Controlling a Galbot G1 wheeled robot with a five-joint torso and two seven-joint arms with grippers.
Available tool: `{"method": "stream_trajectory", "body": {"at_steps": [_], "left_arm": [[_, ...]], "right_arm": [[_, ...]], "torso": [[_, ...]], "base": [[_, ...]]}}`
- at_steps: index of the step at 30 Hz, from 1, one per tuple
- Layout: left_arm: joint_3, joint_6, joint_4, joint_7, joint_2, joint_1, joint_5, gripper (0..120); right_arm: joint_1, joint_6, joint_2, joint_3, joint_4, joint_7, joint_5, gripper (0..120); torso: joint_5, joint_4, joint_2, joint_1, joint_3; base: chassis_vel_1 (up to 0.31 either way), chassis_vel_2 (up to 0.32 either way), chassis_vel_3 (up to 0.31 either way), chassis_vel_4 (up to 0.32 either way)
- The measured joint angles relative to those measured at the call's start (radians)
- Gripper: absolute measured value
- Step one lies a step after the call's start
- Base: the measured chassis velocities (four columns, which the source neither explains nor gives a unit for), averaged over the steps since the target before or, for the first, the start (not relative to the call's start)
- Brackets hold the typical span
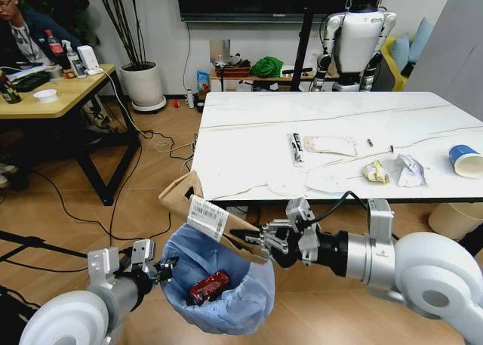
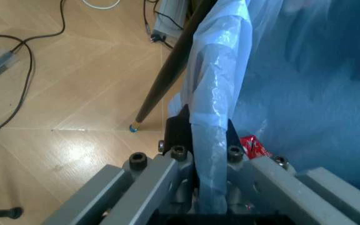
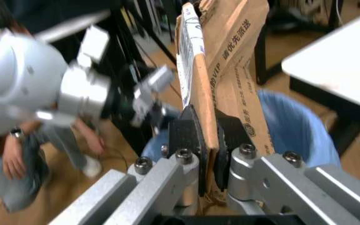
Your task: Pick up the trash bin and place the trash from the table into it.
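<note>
The trash bin [image 1: 226,300], lined with a light-blue bag, hangs low in front of the table [image 1: 249,145]. My left gripper [image 1: 162,269] is shut on its rim; the bag edge [image 2: 208,140] sits pinched between the fingers. A red wrapper [image 1: 209,287] lies inside the bin. My right gripper [image 1: 260,239] is shut on a torn brown cardboard piece [image 1: 204,209] with a white barcode label, held over the bin's mouth; the cardboard [image 3: 221,70] stands clamped between the pads. More trash lies on the table: a yellowish wrapper [image 1: 376,172], crumpled white paper [image 1: 411,170], a blue-and-white cup [image 1: 466,161].
A wooden desk [image 1: 56,92] with bottles stands at the left, a person seated behind it. Cables [image 1: 162,145] trail over the wooden floor. A white humanoid robot [image 1: 355,39] and a potted plant [image 1: 142,81] stand beyond the table. A cream bin [image 1: 453,218] sits under the table's right end.
</note>
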Motion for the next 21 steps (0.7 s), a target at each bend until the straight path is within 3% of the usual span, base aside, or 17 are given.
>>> {"method": "stream_trajectory", "body": {"at_steps": [11,21], "left_arm": [[0.007,0.000,-0.001,0.003,0.004,-0.004,0.005,0],[0.024,0.000,0.003,0.004,0.004,-0.015,0.006,0]], "right_arm": [[-0.048,-0.027,-0.076,0.058,0.000,0.003,0.017,1],[-0.105,-0.030,-0.092,0.115,-0.001,0.003,0.033,35]], "torso": [[0.0001,0.0001,0.000,0.000,0.000],[0.0000,0.0000,0.000,0.000,0.000]], "base": [[0.000,0.000,0.000,0.000],[0.000,0.000,0.000,0.000]]}}
